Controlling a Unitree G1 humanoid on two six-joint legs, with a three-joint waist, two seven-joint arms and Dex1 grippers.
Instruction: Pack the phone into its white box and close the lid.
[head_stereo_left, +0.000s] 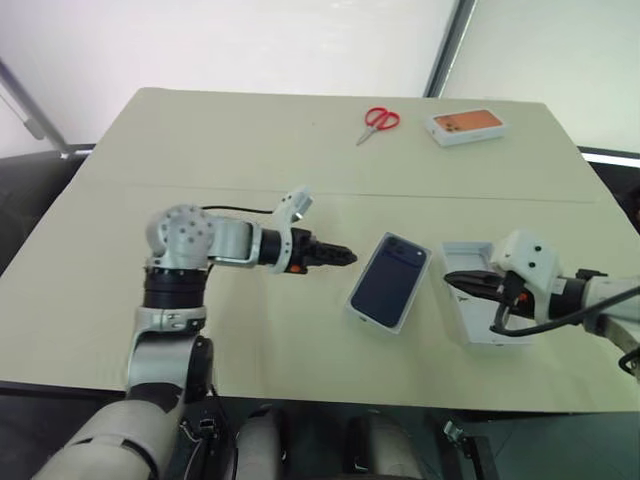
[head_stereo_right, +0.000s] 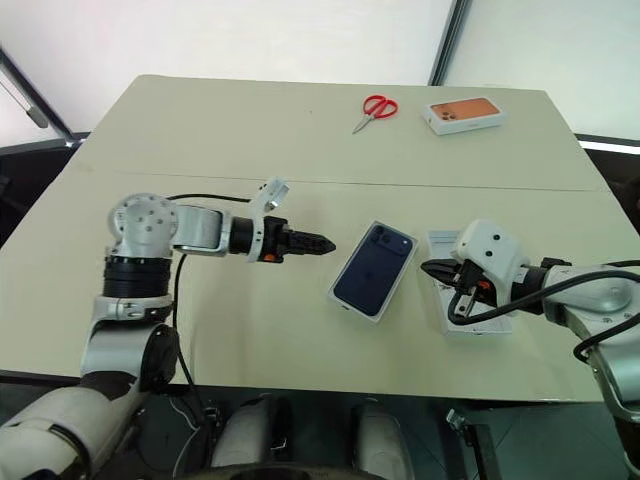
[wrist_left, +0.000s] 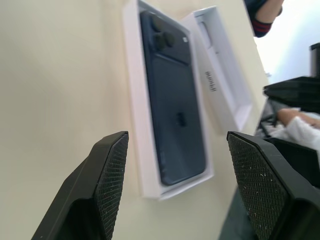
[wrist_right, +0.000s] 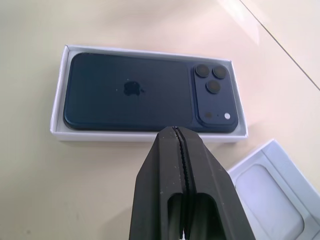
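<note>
The dark navy phone (head_stereo_left: 390, 280) lies back up inside the white box (wrist_right: 57, 90) at the middle of the table, its camera lenses at the far end. My left gripper (head_stereo_left: 345, 256) hovers just left of the box, pointing at it, open with nothing between its fingers (wrist_left: 107, 170). The lid (head_stereo_right: 440, 245) lies open side up right beside the box, with a rounded white recess showing inside it. My right gripper (head_stereo_left: 450, 278) is shut and empty, poised over the lid's near part and aimed toward the phone.
Red scissors (head_stereo_left: 378, 122) and a closed white box with an orange phone picture (head_stereo_left: 467, 125) lie at the table's far right. A seam crosses the table behind the phone. The front edge of the table runs close below the box and lid.
</note>
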